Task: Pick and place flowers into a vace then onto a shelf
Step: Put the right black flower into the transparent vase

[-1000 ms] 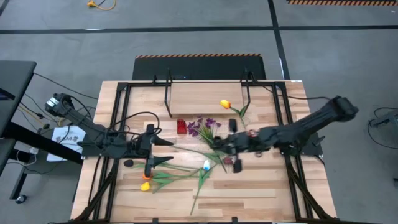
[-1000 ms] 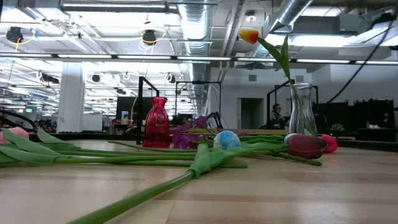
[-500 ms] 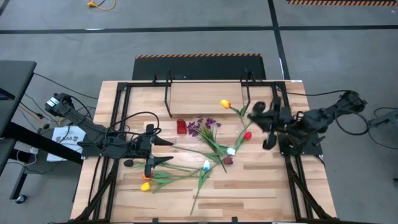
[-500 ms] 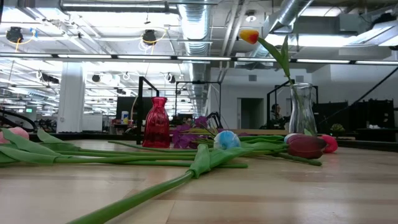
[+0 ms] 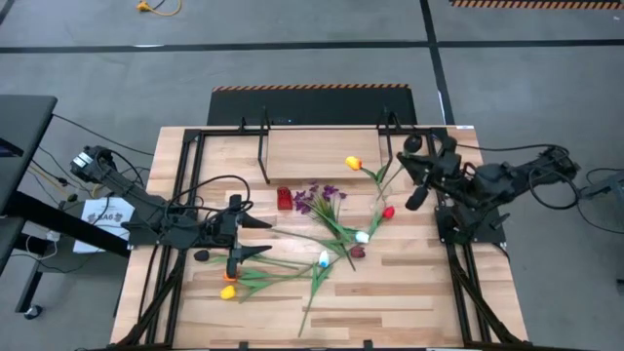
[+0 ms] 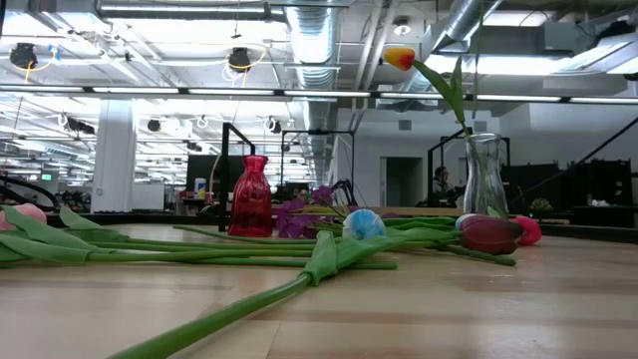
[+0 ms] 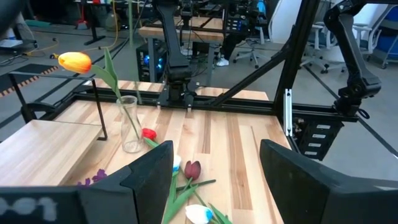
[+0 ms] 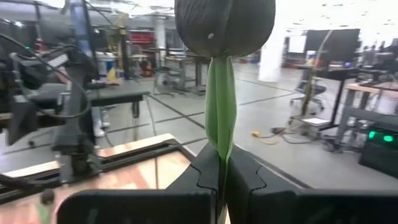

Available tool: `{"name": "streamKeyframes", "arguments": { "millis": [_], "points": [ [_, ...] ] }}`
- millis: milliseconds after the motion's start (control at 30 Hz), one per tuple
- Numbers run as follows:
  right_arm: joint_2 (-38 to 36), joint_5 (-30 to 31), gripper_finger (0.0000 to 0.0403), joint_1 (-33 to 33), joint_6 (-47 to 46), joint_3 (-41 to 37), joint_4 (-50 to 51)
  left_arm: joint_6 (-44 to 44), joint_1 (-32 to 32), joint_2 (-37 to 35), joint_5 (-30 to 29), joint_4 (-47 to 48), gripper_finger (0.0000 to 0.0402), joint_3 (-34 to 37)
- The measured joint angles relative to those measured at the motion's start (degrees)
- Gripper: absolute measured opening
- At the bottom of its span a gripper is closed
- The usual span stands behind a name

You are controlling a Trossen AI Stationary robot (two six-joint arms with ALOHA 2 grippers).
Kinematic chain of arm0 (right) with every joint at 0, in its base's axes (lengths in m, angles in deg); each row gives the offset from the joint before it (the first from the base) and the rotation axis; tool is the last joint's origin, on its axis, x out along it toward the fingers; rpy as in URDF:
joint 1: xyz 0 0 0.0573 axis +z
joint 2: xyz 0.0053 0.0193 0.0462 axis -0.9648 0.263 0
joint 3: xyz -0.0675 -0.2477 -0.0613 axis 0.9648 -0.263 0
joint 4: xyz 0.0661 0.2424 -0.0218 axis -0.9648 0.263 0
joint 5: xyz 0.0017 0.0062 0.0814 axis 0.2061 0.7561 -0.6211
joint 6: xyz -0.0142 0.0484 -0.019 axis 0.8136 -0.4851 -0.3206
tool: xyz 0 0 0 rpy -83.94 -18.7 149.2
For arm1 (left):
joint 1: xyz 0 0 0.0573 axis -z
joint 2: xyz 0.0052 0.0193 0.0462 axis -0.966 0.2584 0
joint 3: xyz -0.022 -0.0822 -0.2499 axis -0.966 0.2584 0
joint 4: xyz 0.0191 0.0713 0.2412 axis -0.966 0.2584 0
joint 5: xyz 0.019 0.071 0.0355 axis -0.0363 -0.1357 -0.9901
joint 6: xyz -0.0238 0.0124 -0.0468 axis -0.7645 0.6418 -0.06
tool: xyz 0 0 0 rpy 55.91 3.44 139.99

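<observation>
Shut tight on the green stem, right gripper point(image 8: 219, 171) gripped the dark maroon tulip point(image 8: 224, 25) high up, with the bloom just above the fingers. Hung near the table's point(image 5: 409, 292) right edge, close to the shelf point(image 5: 322, 151) at the back edge. Left gripper point(image 5: 255, 237) waited part open and empty near the left edge. Found the glass vase point(image 6: 483, 179) upright, already holding one orange-yellow tulip point(image 6: 399, 57). Judged the risks: could miss the narrow neck with that long swaying stem, or could knock the vase over by nudging it.
</observation>
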Motion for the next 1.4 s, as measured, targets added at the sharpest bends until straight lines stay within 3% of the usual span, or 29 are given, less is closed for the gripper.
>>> {"name": "streamKeyframes", "arguments": {
  "millis": [633,967,1400],
  "points": [
    [-0.04,1.51,0.0,-7.78,1.74,0.01,4.94,-0.04,0.0,0.0,0.02,0.16,0.0231,0.02],
    [0.07,-0.22,0.0002,-7.05,-4.57,0.01,9.56,-0.07,0.0,0.0,0.02,0.2,0.0231,0.02],
    [0.07,-0.19,0.0038,-5.3,-4.65,0.01,10.17,-0.09,0.0,0.0,0.02,0.57,0.0231,0.02]
  ]
}}
